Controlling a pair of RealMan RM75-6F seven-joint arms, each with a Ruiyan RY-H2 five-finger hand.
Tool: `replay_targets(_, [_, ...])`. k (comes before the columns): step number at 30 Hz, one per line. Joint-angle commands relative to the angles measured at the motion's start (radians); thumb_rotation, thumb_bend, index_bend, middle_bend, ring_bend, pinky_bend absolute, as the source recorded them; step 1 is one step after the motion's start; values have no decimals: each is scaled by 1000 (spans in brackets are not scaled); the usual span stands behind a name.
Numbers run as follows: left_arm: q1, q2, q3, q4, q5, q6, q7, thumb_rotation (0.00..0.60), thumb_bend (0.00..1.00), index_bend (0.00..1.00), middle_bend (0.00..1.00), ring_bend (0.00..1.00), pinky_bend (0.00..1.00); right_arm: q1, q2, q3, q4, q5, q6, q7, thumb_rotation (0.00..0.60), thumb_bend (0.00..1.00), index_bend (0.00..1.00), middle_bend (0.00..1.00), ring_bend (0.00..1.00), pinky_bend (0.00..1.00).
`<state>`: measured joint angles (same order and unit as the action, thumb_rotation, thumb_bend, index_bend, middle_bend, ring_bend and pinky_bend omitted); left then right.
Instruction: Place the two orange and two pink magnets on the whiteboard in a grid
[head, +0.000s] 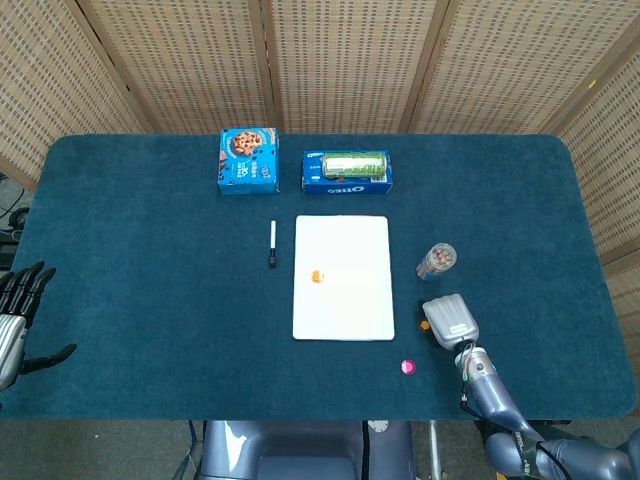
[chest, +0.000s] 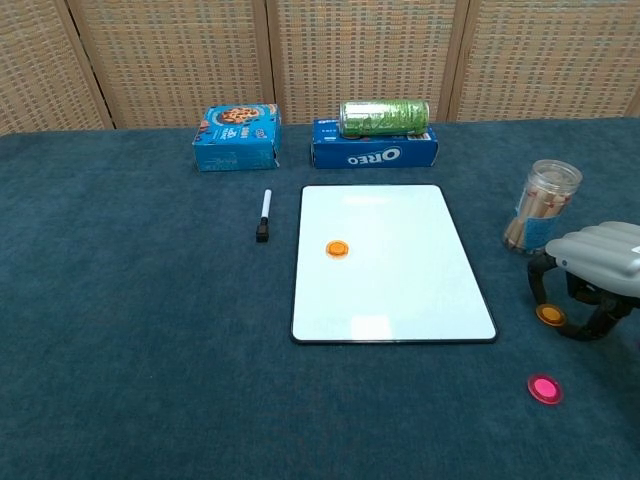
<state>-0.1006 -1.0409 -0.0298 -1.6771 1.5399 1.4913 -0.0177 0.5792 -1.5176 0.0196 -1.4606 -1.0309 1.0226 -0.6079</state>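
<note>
The whiteboard (head: 343, 300) (chest: 400, 280) lies flat at the table's centre. One orange magnet (head: 317, 276) (chest: 338, 248) sits on its left half. A second orange magnet (head: 425, 325) (chest: 549, 315) lies on the cloth right of the board. My right hand (head: 450, 318) (chest: 600, 262) arches over it, with a finger on each side of it and a gap between them. One pink magnet (head: 407, 367) (chest: 545, 388) rests on the cloth nearer the front edge; I see no other pink one. My left hand (head: 15, 310) hangs at the far left edge, fingers spread, holding nothing.
A black marker (head: 272, 243) (chest: 264, 215) lies left of the board. Behind the board stand a blue cookie box (head: 247, 160) (chest: 237, 137) and an Oreo box (chest: 373, 155) with a green can (head: 352, 163) on top. A clear jar (head: 436, 260) (chest: 545, 205) stands just behind my right hand.
</note>
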Motion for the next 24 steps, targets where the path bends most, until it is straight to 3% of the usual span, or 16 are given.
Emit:
replay_targets(1, [0, 0, 0, 0, 0, -1, 1, 600, 0, 0, 0, 0, 0, -1, 1, 1, 1, 0, -3, 1, 600, 337, 520, 968, 941, 1000])
replay_targets(15, [-1, 1, 1, -2, 0, -1, 0, 600, 0, 0, 0, 0, 0, -4, 2, 16, -4, -10, -8, 22, 600, 338, 575, 969, 941, 1000])
replay_targets(24, [-3, 2, -1, -1, -4, -7, -3, 600, 0, 0, 0, 0, 0, 83, 8, 124, -115, 69, -34, -36, 600, 337, 575, 969, 941, 1000])
